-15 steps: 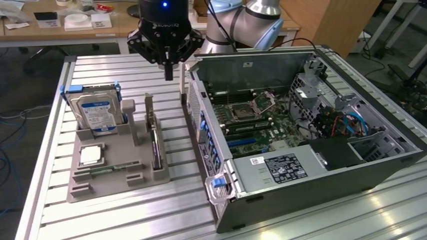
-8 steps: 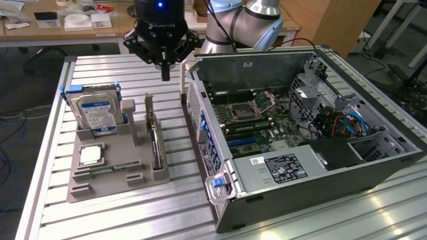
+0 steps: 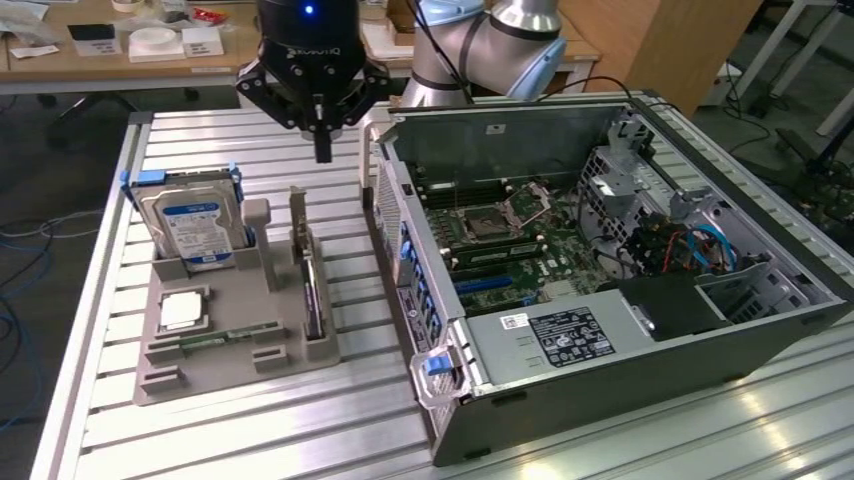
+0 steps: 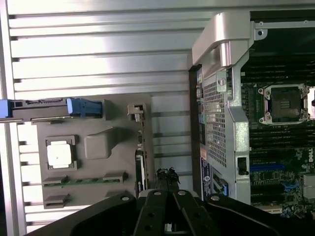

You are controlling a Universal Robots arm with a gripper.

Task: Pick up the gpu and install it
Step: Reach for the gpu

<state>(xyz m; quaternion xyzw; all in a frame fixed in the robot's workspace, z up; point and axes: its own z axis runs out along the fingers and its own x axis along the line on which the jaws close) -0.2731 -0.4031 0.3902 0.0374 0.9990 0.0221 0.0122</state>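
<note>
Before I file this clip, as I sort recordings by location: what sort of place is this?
Probably a robotics lab or workshop: an open computer case lies on a slotted aluminium table, a grey tray holds a hard drive and other parts, and cluttered desks stand behind.

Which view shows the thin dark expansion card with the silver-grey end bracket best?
The exterior view: the dark expansion card stands on edge in the grey tray, with its bracket and length visible. The wrist view catches it edge-on from above, as a thin strip.
</note>
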